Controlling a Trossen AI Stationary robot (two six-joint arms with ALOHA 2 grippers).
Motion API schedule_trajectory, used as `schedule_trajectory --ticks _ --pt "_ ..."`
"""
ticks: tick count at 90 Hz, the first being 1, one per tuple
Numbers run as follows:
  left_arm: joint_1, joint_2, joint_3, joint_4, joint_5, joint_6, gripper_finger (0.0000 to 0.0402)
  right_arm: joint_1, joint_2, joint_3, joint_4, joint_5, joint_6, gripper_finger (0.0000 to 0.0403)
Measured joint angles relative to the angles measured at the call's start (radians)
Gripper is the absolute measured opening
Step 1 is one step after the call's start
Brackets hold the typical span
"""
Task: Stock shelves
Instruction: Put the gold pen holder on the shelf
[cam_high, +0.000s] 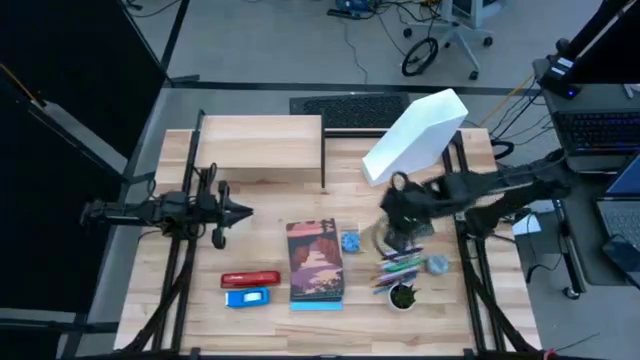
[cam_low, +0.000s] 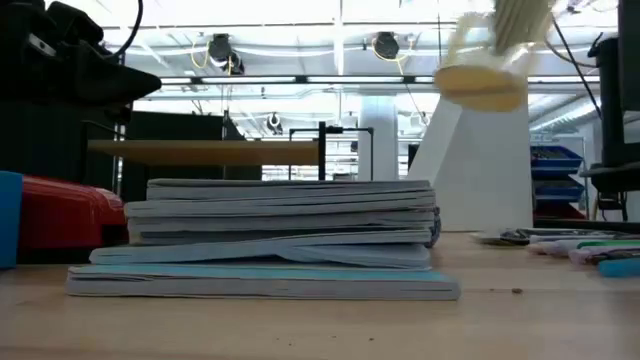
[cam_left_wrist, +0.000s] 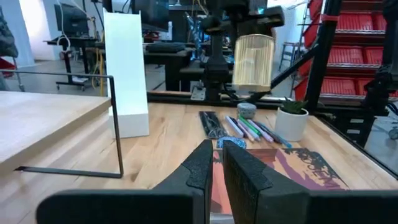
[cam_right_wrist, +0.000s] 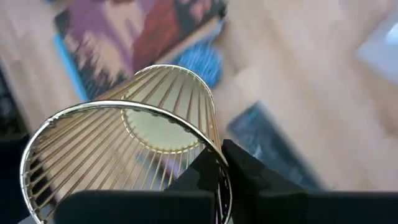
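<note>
A gold wire pen cup (cam_right_wrist: 143, 134) hangs in the air over the table's right half, and my right gripper (cam_right_wrist: 222, 173) is shut on it. In the left wrist view the cup (cam_left_wrist: 253, 61) stands upright above the pens (cam_left_wrist: 249, 127). The white file holder (cam_high: 415, 135) stands at the far right. The low wooden shelf (cam_high: 260, 145) rests on its black legs at the far left. My left gripper (cam_high: 238, 210) waits shut over the table's left part, left of the stack of books (cam_high: 315, 262), touching nothing. My right gripper holds the cup by its top rim (cam_right_wrist: 217, 152), with one finger inside the cup and one outside its wire wall. The fingers come from above. The cup hangs below them, nearly upright with its base (cam_low: 482, 85) down, lifted clear of the table.
Pens (cam_high: 400, 265), a small potted plant (cam_high: 402, 295), a grey lump (cam_high: 437, 264) and a blue roll (cam_high: 350, 241) lie under and near the cup. A red stapler (cam_high: 250, 278) and a blue object (cam_high: 247, 297) sit left of the books. A keyboard (cam_high: 350, 108) lies behind the shelf.
</note>
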Motion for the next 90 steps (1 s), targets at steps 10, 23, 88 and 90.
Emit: schedule_trajectory --ticks 10,23,88,90 --pt "0.0 0.0 0.0 0.0 0.0 0.0 0.0022 -0.091 0.091 0.099 0.015 0.0 -0.107 0.0" --pt "0.0 0.0 0.0 0.0 0.0 0.0 0.0022 -0.178 0.209 0.235 0.026 0.0 -0.228 0.0" --pt "0.0 0.0 0.0 0.022 -0.131 0.077 0.0022 -0.478 0.786 0.998 0.048 0.071 -0.388 0.0" --pt "0.0 0.0 0.0 0.022 -0.131 0.076 0.0022 -0.485 0.787 0.997 0.051 0.063 -0.377 0.0"
